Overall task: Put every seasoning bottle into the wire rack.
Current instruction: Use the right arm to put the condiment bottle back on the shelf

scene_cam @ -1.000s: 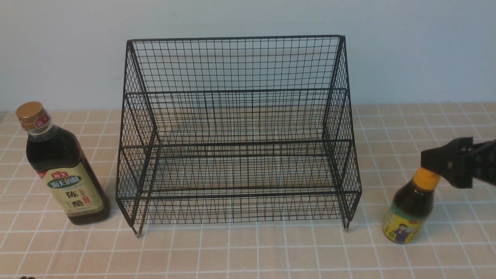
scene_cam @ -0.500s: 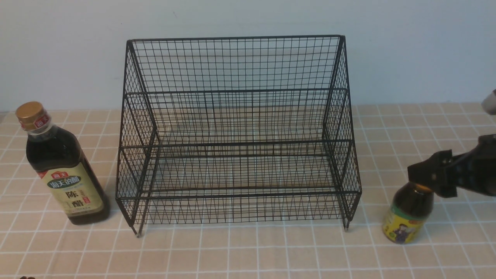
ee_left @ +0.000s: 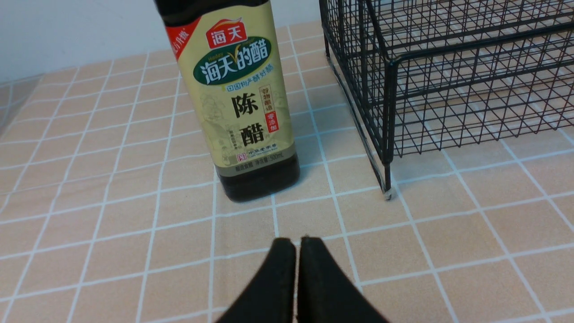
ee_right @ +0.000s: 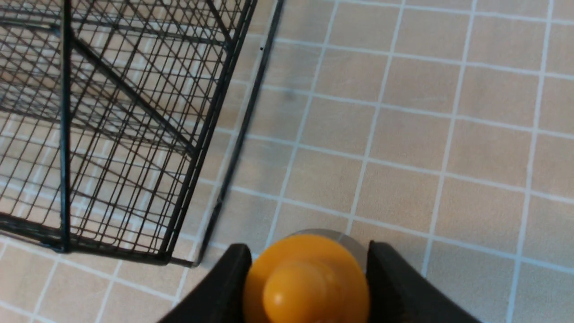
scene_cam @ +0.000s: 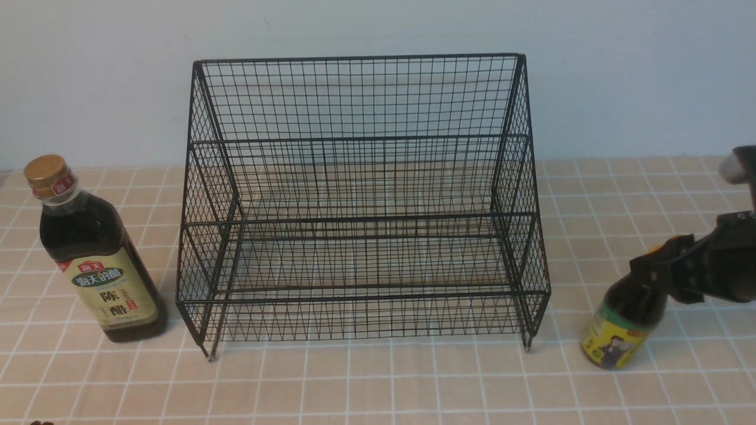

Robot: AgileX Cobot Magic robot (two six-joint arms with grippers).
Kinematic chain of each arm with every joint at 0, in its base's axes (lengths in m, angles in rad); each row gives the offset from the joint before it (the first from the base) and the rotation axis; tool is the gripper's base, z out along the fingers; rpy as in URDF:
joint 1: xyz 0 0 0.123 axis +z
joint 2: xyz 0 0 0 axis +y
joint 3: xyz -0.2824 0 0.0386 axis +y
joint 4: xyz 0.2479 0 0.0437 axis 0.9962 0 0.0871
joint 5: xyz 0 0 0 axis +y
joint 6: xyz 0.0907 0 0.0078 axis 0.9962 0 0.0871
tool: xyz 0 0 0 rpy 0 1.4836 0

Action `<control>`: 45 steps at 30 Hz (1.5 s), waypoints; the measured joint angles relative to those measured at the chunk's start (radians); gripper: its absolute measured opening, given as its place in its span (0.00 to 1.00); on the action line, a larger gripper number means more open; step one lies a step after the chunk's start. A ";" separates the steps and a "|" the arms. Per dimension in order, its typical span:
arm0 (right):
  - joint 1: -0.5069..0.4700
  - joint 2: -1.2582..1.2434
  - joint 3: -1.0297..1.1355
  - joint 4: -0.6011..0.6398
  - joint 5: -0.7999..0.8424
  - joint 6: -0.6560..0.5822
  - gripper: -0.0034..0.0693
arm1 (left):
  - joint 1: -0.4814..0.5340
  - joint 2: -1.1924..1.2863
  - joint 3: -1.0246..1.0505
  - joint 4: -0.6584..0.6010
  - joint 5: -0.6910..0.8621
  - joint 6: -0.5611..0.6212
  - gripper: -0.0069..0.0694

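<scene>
The short seasoning bottle [scene_cam: 617, 336], with a yellow-green label, stands on the tiles right of the wire rack [scene_cam: 360, 177], leaning a little. My right gripper [scene_cam: 647, 268] reaches in from the right and is closed around its neck. In the right wrist view the black fingers [ee_right: 224, 287] press both sides of the orange cap [ee_right: 309, 278]. The tall gold-capped seasoning bottle [scene_cam: 97, 260] stands upright left of the rack. My left gripper [ee_left: 293, 240] is shut on nothing, low over the tiles a short way in front of that tall bottle [ee_left: 237, 103].
The table is covered in beige tiles with white grout, and a pale wall rises behind the rack. The rack's front corner leg [ee_left: 388, 193] stands just right of the tall bottle. The rack's right side [ee_right: 112, 134] is close beside the short bottle.
My right gripper dropped from above the orange cap to the bottle's neck and its fingers closed in. The short bottle shifted and tilted slightly. The left side is unchanged.
</scene>
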 joint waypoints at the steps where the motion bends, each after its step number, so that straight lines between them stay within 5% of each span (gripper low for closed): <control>1: 0.000 0.000 -0.007 -0.004 0.011 -0.004 0.46 | 0.000 0.000 0.000 0.000 0.000 0.000 0.08; 21: 0.006 -0.210 -0.513 0.036 0.405 0.019 0.46 | 0.000 0.000 0.000 0.000 0.000 0.000 0.08; 28: 0.204 -0.177 -0.516 -0.025 0.322 0.035 0.46 | 0.000 0.000 0.000 0.000 0.000 0.000 0.08; 35: 0.428 -0.047 -0.516 -0.195 0.182 0.197 0.46 | 0.000 0.000 0.000 0.000 0.000 0.000 0.08; 45: 0.472 0.144 -0.516 -0.363 0.171 0.352 0.46 | 0.000 0.000 0.000 0.000 0.000 0.000 0.08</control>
